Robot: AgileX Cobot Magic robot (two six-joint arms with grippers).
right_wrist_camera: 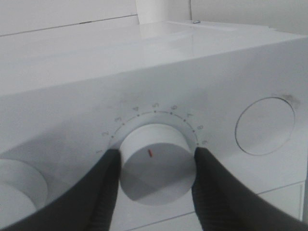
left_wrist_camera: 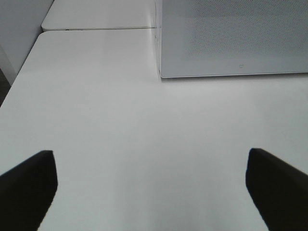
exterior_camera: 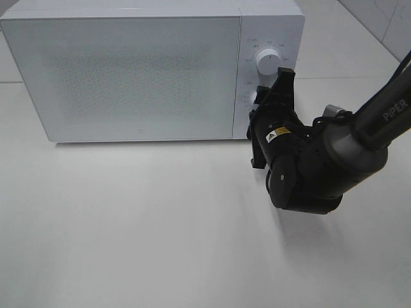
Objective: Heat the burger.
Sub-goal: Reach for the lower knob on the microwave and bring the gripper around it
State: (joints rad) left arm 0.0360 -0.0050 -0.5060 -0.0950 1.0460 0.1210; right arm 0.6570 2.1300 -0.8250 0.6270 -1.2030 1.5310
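Burger location: the burger is not seen in any view. It is absent from the table (exterior_camera: 160,224) and is judged to lie inside the microwave oven (exterior_camera: 148,70), behind the frosted door (exterior_camera: 96,96). This cannot be confirmed.
Door: the door is shut flush with the front.
Steps judged done: the burger is loaded and the door is closed.
Step in hand: the numbered dial (right_wrist_camera: 154,144), the lower control on the panel, is being set.
Right gripper (right_wrist_camera: 156,163): it is pinched on the numbered dial, with one finger (right_wrist_camera: 103,192) laid against each side.
Left gripper (left_wrist_camera: 154,192): it is spread wide with nothing held, and it hangs over bare table near the door end of the oven.
Steps left: the dial is to be turned along its scale and the heating run. Whether heating is under way cannot be told.
Exterior high view only: the whole oven, the closed door and the right arm's reach are shown. The gripped dial is mostly hidden by the gripper.
Right wrist view only: finger contact, the scale figures, a red mark (right_wrist_camera: 149,154) on the dial face and a round flat disc (right_wrist_camera: 264,125) beside it are shown.
Left wrist view only: the spread left jaws are shown. That gripper lies outside the exterior view.
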